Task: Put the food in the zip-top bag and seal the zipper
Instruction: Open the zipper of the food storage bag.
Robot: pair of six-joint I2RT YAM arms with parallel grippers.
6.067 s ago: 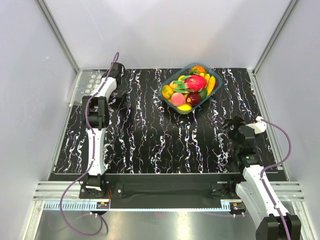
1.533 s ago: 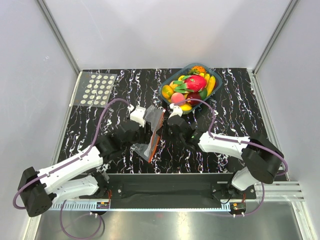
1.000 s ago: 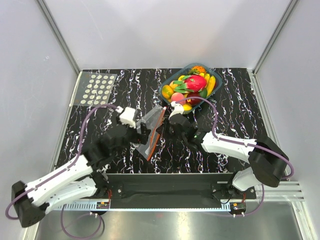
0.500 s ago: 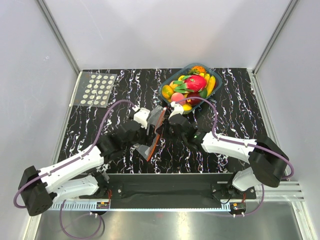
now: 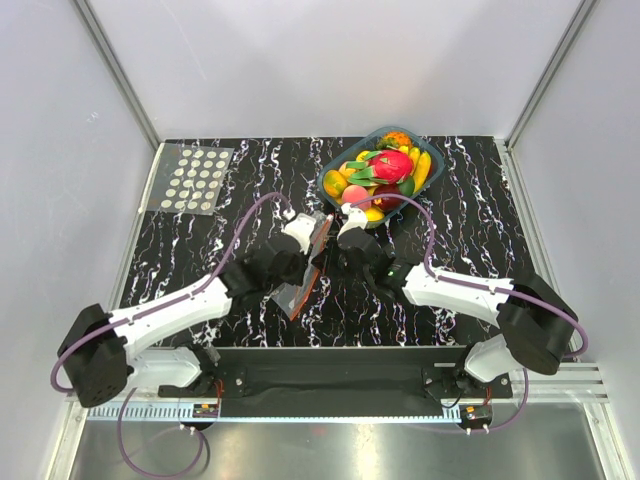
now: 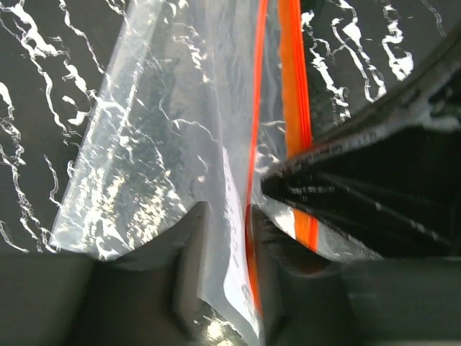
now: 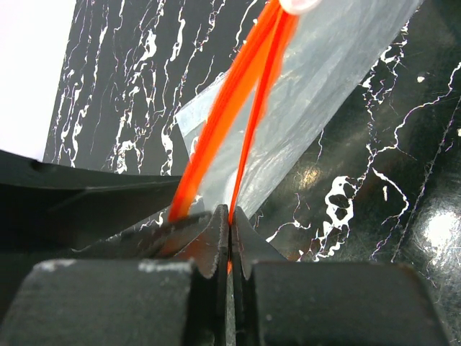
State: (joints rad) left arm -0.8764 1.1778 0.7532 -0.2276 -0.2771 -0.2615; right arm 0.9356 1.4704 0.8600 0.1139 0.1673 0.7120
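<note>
The clear zip-top bag [image 5: 298, 285] hangs tilted between my two grippers over the black marbled table. Its mouth is parted, so the red-orange zipper [image 6: 292, 86] shows as two strips. My right gripper [image 7: 230, 213] is shut on one strip of the zipper [image 7: 238, 79]. My left gripper [image 6: 225, 216] straddles the other lip, its jaws narrow but still gapped around the thin film. In the top view the left gripper [image 5: 310, 252] and right gripper [image 5: 333, 243] face each other across the bag's upper end. The food [image 5: 380, 172] lies heaped in the tray at the back.
The dark teal tray [image 5: 325, 182] stands at the back right of centre, just beyond the right wrist. A clear sheet with white dots [image 5: 192, 178] lies at the back left corner. White walls enclose the table on three sides.
My left gripper has moved right, up to the bag's mouth, and its jaws have opened and are now closing around one lip. The right gripper has moved left to the bag and shut on the zipper.
</note>
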